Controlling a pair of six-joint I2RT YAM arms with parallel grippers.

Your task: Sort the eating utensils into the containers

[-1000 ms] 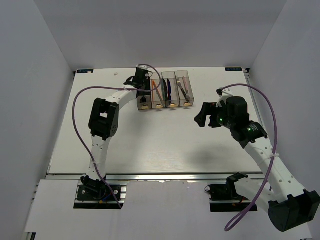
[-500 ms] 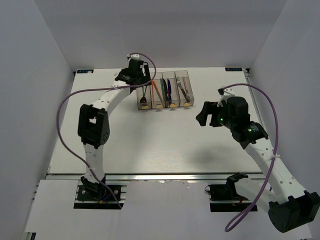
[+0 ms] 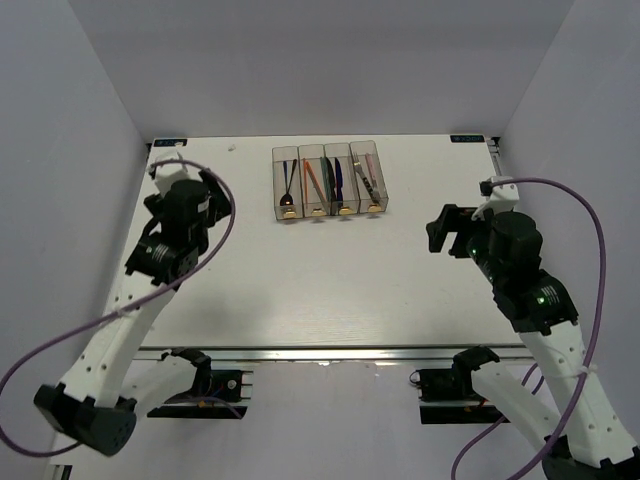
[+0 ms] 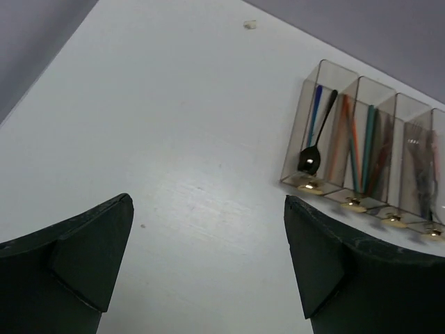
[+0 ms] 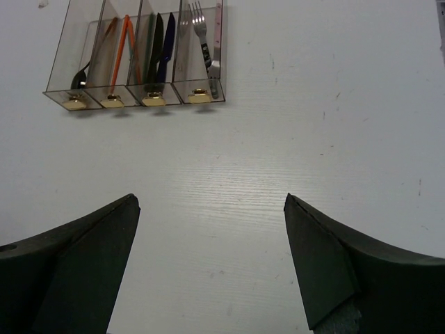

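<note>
Containers (image 3: pixel 325 152): four, side by side

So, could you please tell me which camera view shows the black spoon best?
The left wrist view: the black spoon shows large and clear there, bowl nearest the camera, in the end bin. The top view gives only a thin dark sliver; the right wrist view catches mostly its bowl.
</note>
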